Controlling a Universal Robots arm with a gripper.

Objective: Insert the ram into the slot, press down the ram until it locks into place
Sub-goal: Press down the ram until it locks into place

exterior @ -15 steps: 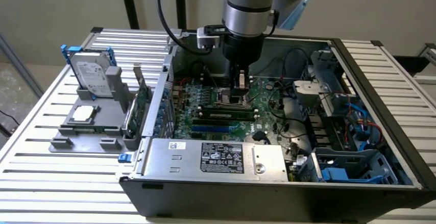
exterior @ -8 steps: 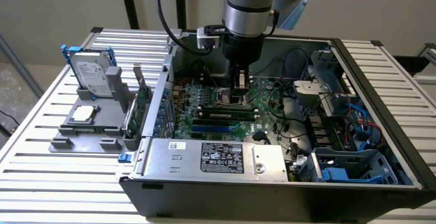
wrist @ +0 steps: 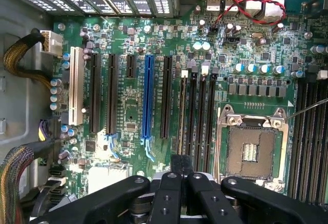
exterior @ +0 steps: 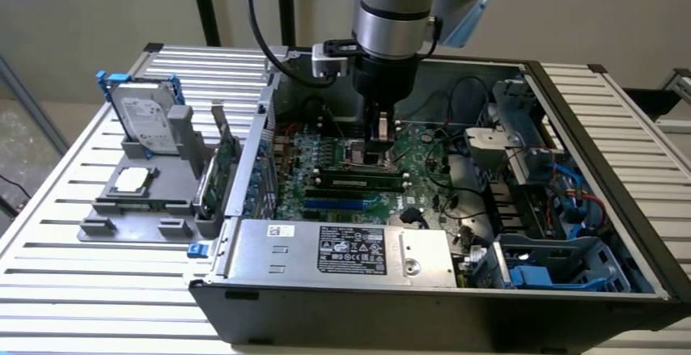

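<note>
Above the slot (wrist: 182, 116) | gripper (wrist: 181, 163) closed, nothing visibly held | ram (exterior: 358, 182) seated in slot beside CPU socket (wrist: 251, 149)

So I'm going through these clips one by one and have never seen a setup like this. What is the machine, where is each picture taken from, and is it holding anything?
The machine is a single robot arm reaching down into an open computer case that lies on a slatted table. One picture comes from a camera standing off the arm; the other comes from a camera on the wrist, looking down past the gripper at the motherboard.

The gripper is shut, and I see nothing held in it. In the exterior view it hangs just above the board, near the empty processor socket. A ram stick already sits in one of the long black slots.

On the table, at the exterior view's left, a grey holder carries a hard drive and a processor chip.
</note>
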